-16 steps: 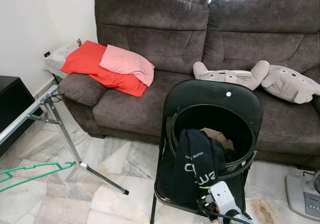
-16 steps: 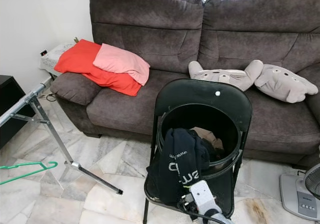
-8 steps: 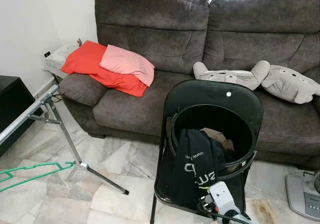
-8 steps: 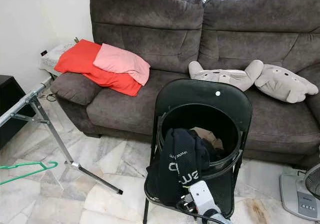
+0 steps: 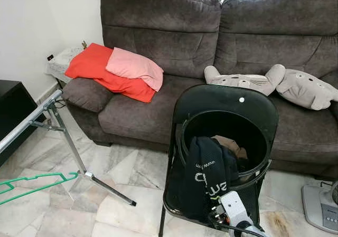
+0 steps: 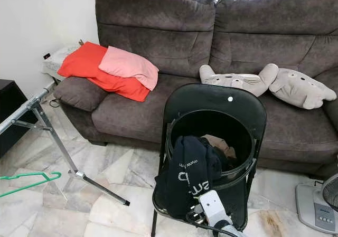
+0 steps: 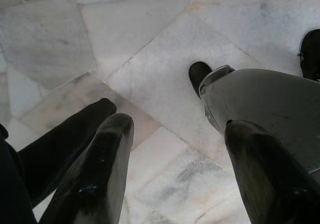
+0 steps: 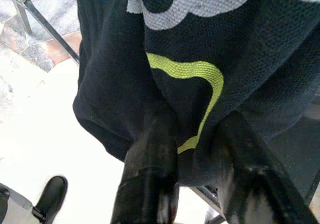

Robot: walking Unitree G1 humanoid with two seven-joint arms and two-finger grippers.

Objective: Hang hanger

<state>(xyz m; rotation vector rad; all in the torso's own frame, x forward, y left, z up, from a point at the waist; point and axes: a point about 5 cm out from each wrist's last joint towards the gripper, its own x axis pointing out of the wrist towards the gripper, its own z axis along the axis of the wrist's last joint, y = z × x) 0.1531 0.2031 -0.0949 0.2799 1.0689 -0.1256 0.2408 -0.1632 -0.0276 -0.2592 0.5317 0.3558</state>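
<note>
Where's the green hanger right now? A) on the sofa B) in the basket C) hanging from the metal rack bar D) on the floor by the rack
C: the green hanger hangs from the metal rack's bar.
</note>
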